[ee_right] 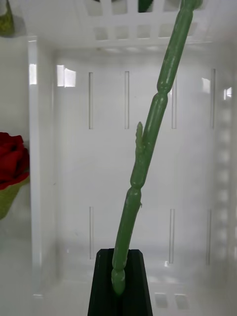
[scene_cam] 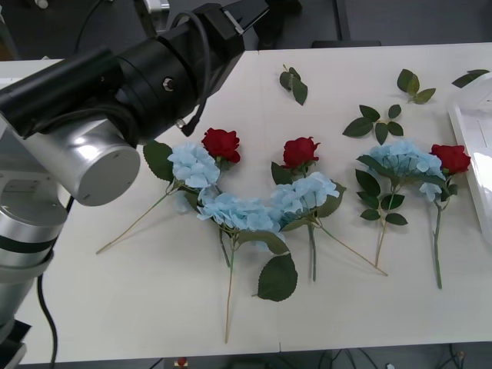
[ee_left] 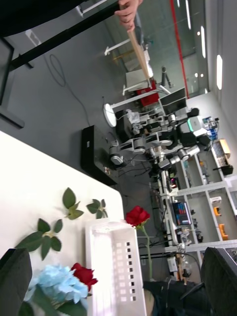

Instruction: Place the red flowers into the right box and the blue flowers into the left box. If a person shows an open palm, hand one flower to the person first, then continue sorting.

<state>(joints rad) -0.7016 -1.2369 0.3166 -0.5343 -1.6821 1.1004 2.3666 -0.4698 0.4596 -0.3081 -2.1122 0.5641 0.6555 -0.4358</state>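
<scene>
We record the right gripper point(ee_right: 121, 276) with its black fingers pinched on the green stem of a red rose point(ee_left: 137, 216), held above the right box point(ee_right: 123, 163), the slotted white floor of that bin directly beneath the stem. From the left wrist camera we see this rose raised head-up over the box, stem running down to the gripper.

The left gripper point(ee_left: 118, 281) has its fingers spread wide at the two corners, grasping nothing; the left arm point(scene_cam: 115, 100) reaches over the far left of the table point(scene_cam: 154, 292).

On the table we note three red roses point(scene_cam: 221, 144) and four blue hydrangeas point(scene_cam: 194, 164) lying in a loose row, heads toward the far edge, stems toward the robot. The rightmost rose point(scene_cam: 450, 157) lies just beside the right box rim. Loose leaf sprigs point(scene_cam: 377, 121) lie beyond the row.
</scene>
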